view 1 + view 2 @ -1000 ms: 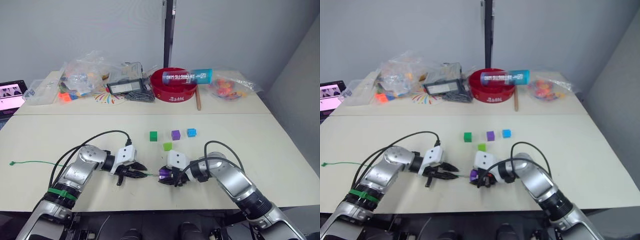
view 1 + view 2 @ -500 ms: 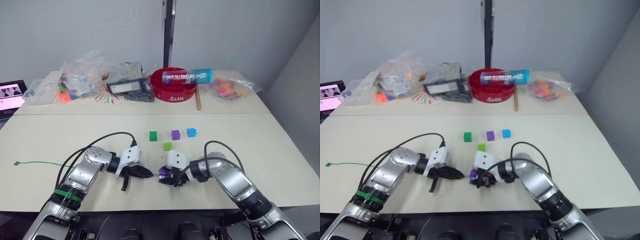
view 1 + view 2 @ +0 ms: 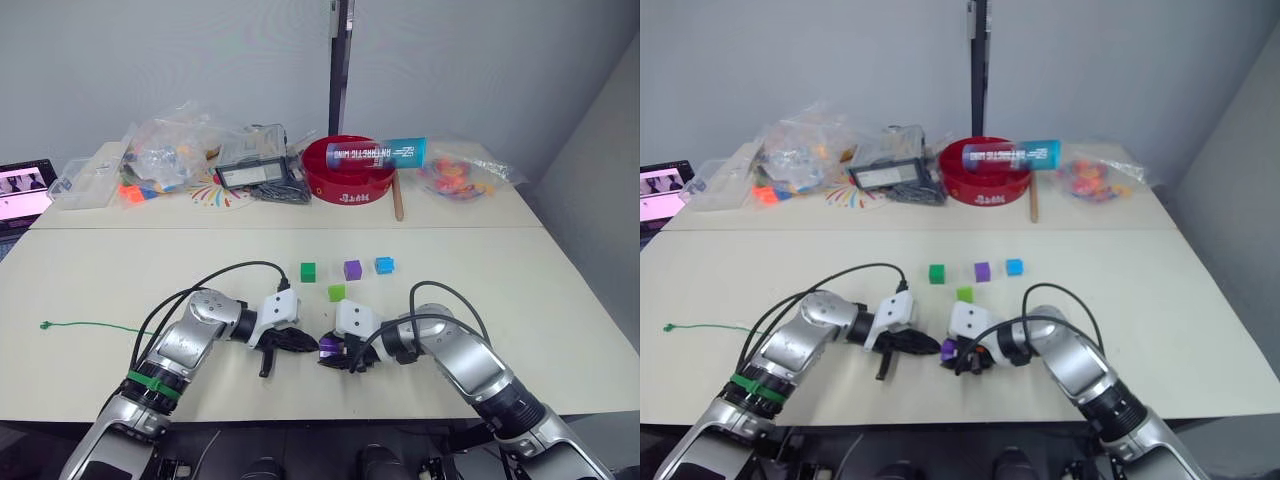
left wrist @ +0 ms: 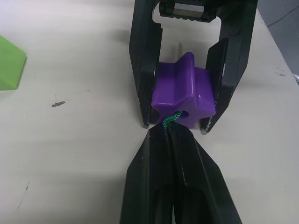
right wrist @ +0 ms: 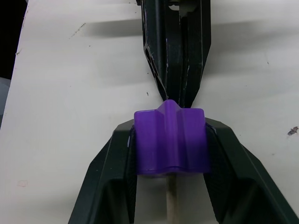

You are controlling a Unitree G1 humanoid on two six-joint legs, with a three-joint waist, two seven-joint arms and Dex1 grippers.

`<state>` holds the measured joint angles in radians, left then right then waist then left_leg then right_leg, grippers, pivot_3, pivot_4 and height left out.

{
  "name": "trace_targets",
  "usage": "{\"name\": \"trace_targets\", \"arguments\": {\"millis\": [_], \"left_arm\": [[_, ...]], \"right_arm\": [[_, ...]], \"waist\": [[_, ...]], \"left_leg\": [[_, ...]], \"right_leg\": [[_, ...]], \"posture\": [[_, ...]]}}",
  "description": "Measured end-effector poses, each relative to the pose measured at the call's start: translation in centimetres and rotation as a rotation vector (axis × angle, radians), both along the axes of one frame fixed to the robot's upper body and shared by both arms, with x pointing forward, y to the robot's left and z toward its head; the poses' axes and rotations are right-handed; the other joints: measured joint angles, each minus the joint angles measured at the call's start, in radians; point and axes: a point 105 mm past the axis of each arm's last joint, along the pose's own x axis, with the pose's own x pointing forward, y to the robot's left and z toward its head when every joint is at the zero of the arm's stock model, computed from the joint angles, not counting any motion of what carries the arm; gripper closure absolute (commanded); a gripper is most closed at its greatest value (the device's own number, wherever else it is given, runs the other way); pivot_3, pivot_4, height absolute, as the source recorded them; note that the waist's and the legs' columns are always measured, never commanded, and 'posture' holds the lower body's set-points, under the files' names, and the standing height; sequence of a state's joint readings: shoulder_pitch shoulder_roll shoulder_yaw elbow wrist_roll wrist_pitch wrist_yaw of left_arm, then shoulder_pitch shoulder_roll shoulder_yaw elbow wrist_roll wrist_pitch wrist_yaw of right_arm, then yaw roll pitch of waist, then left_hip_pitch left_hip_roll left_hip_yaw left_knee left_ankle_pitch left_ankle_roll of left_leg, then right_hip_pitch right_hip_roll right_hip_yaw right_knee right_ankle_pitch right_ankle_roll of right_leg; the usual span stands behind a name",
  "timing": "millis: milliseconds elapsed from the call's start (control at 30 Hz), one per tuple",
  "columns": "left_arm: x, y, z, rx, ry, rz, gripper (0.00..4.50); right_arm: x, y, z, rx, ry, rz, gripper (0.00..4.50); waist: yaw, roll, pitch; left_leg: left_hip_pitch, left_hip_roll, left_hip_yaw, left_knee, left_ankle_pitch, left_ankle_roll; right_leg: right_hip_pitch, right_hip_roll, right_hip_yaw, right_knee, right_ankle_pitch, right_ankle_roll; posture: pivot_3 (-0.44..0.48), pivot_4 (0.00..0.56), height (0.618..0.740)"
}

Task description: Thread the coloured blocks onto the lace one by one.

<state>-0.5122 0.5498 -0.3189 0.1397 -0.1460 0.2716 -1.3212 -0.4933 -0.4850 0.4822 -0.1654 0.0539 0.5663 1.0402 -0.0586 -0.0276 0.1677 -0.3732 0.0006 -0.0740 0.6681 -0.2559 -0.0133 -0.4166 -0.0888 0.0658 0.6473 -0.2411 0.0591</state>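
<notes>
Right pincer pinches the purple block; at its nine o'clock, the left pincer, pressed together on the lace, meets the block's hole.

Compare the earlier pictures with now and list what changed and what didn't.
The left gripper moved toward the right gripper and now meets the purple block held there, the lace entering the block's hole and its pale tip poking out the far side. The lace's tail slid along the table toward the arms. The right gripper stayed clamped on the block; the four loose blocks did not move.
</notes>
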Motion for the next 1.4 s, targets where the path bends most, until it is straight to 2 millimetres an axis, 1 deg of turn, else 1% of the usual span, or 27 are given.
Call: {"name": "trace_targets", "arguments": {"millis": [33,67,100,200,267,333,400,433,467,600,700,767,800,900,1033,1133,1267,1400], "left_arm": [[0.0,0.0,0.0,0.001,0.001,0.002,3.91],[0.0,0.1,0.0,-0.001,-0.001,0.009,3.68],[0.0,0.1,0.2,-0.01,0.0,0.016,3.28],[-0.2,0.4,0.7,-0.02,-0.004,0.017,2.34],[-0.3,0.6,1.1,-0.026,-0.013,0.019,1.66],[-0.3,0.9,1.5,-0.035,-0.024,0.026,1.07],[-0.4,1.2,1.5,-0.036,-0.025,0.03,0.3],[-0.4,1.3,1.5,-0.035,-0.022,0.032,0.01],[-0.4,1.3,1.5,-0.034,-0.02,0.032,0.0],[-0.6,1.4,1.6,-0.027,-0.026,0.018,0.0],[-0.7,1.0,1.6,-0.029,-0.029,0.007,0.0],[-0.8,0.3,1.5,-0.036,-0.026,-0.008,0.0],[-0.8,0.0,1.4,-0.039,-0.025,-0.014,0.0],[-0.8,-1.1,1.3,-0.05,-0.034,-0.031,0.0],[-0.5,-2.3,0.6,-0.064,-0.047,-0.033,0.0],[-0.4,-2.8,0.0,-0.072,-0.051,-0.033,0.0],[-0.3,-2.8,-0.2,-0.068,-0.052,-0.028,0.0],[-0.2,-2.7,-0.3,-0.065,-0.063,-0.028,1.21]], "right_arm": [[0.0,0.0,0.0,0.0,0.001,-0.001,3.11],[0.0,0.0,0.0,0.0,0.002,-0.002,3.11],[0.0,0.0,0.0,0.001,0.002,-0.003,3.11],[0.0,0.1,0.1,0.007,0.006,-0.006,3.11],[0.1,0.2,0.2,0.017,0.007,-0.014,2.05],[0.1,0.6,0.2,0.031,0.015,-0.022,1.45],[0.0,0.8,0.2,0.041,0.025,-0.019,0.66],[-0.1,0.9,0.3,0.045,0.03,-0.018,0.31],[-0.1,0.9,0.3,0.048,0.035,-0.018,0.06],[-0.3,0.9,0.8,0.056,0.05,-0.023,0.02],[-0.5,-0.7,2.1,0.053,0.031,-0.027,0.02],[-0.7,-2.2,3.4,0.064,0.005,-0.035,0.02],[-0.8,-2.8,3.7,0.069,0.002,-0.039,0.02],[-1.4,-5.0,3.5,0.071,0.034,-0.058,0.02],[-1.9,-6.8,3.3,0.083,0.042,-0.051,0.02],[-1.6,-7.2,3.1,0.097,0.025,-0.058,0.02],[-1.4,-7.0,3.2,0.113,0.005,-0.052,0.02],[-1.3,-6.8,3.2,0.125,0.0,-0.054,0.0]], "waist": [[0.0,0.0,0.0],[0.0,0.0,0.0],[0.0,0.0,0.0],[-0.001,0.0,0.0],[-0.004,0.0,0.0],[-0.007,0.0,0.0],[-0.007,0.0,0.0],[-0.006,0.0,0.0],[-0.005,0.0,0.0],[0.0,0.0,0.0],[0.013,0.0,0.0],[0.021,0.0,0.0],[0.024,0.0,0.001],[0.032,0.0,0.001],[0.029,0.0,0.001],[0.022,0.0,0.001],[0.019,0.0,0.001],[0.021,0.0,0.001]], "left_leg": [[0.0,0.0,0.0,0.0,0.0,0.0],[0.0,0.0,0.0,0.0,0.0,0.0],[0.0,0.0,0.0,0.0,0.0,0.0],[0.0,0.0,0.0,0.0,0.0,0.0],[0.0,0.0,0.0,0.0,0.0,0.0],[-0.001,0.0,0.0,0.0,0.0,0.0],[-0.001,0.0,0.0,0.0,0.0,0.0],[-0.002,0.0,0.0,0.0,0.0,0.0],[-0.003,0.0,0.0,0.0,0.0,0.0],[-0.005,0.0,0.0,0.0,0.0,0.0],[-0.007,-0.001,-0.001,0.001,0.0,0.0],[-0.008,-0.001,-0.001,0.001,0.0,0.0],[-0.009,-0.001,-0.001,0.001,0.0,0.0],[-0.01,-0.002,-0.001,0.001,0.0,0.0],[-0.009,-0.001,0.0,0.001,0.0,0.0],[-0.009,-0.001,0.0,0.001,0.0,0.0],[-0.009,-0.001,0.0,0.001,0.0,0.0],[-0.009,-0.001,-0.001,0.002,0.0,0.0]], "right_leg": [[0.0,0.0,0.0,0.0,0.0,0.0],[0.0,0.0,0.0,0.0,0.0,0.0],[0.0,0.0,0.0,0.0,0.0,0.0],[0.0,0.0,0.0,0.0,0.0,0.0],[-0.001,0.0,0.0,0.0,0.0,0.0],[-0.002,0.0,0.0,0.0,0.0,0.0],[-0.002,0.0,0.0,0.0,0.0,0.0],[-0.003,0.0,0.0,0.0,0.0,0.0],[-0.003,0.0,0.0,0.0,0.0,0.0],[-0.005,0.0,0.0,0.0,0.0,0.0],[-0.006,-0.001,0.0,0.0,0.0,0.0],[-0.006,-0.002,-0.001,-0.001,0.0,0.0],[-0.005,-0.002,-0.001,-0.001,0.0,0.001],[-0.006,-0.002,-0.001,-0.003,0.0,0.001],[-0.005,-0.001,-0.001,-0.003,0.0,0.001],[-0.005,-0.001,-0.001,-0.003,0.0,0.001],[-0.005,-0.001,-0.001,-0.002,0.0,0.001],[-0.005,-0.002,-0.001,-0.002,0.0,0.001]], "posture": [[0.0,0.15,0.731],[0.0,0.15,0.731],[0.0,0.15,0.731],[0.0,0.15,0.731],[0.0,0.15,0.731],[0.0,0.15,0.731],[0.0,0.15,0.731],[0.0,0.15,0.731],[0.0,0.15,0.731],[0.0,0.15,0.731],[0.0,0.15,0.731],[0.0,0.15,0.731],[0.0,0.15,0.731],[0.0,0.15,0.731],[0.0,0.15,0.731],[0.0,0.15,0.731],[0.0,0.15,0.731],[0.0,0.15,0.731]]}}
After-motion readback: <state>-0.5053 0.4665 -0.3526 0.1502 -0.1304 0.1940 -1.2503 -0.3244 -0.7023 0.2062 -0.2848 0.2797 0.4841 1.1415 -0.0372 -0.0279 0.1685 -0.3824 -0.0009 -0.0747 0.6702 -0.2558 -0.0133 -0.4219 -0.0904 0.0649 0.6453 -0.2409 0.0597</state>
